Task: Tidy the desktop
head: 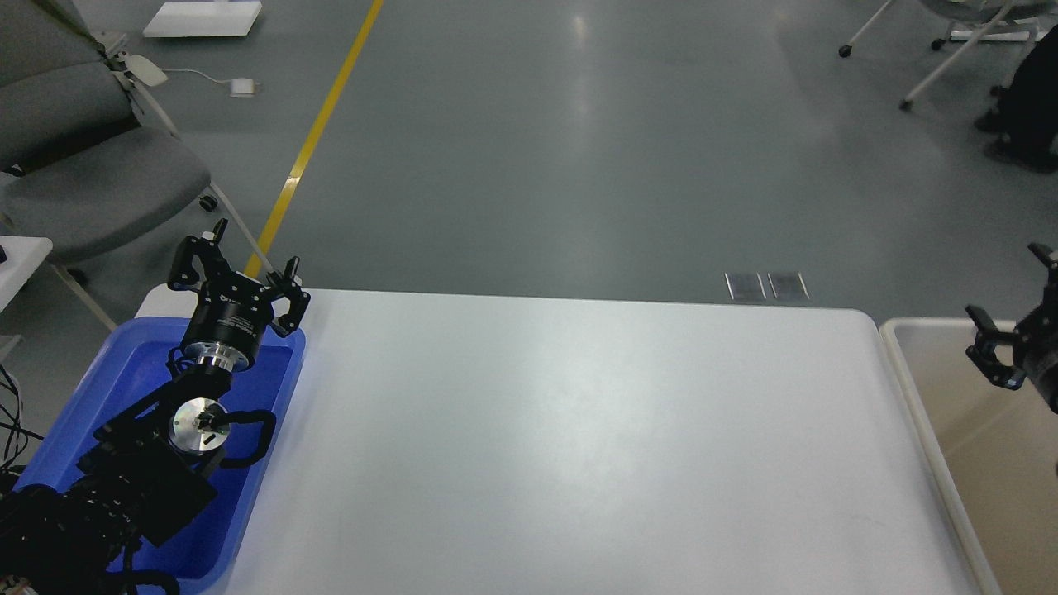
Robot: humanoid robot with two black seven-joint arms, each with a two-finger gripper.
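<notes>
The desktop [579,446] is a wide plain white tabletop with rounded corners, and nothing lies on its bare surface. My left gripper [253,246] is open and empty, raised above the far end of the blue tray [132,372] at the table's left. My right gripper [1010,304] shows at the right edge, above the beige bin [926,397]. Its fingers stand apart and hold nothing.
The beige bin stands against the table's right end. A grey chair [91,182] stands at the far left behind the tray. A yellow floor line [314,140] runs away behind the table. Two metal floor plates [766,286] lie past the far edge.
</notes>
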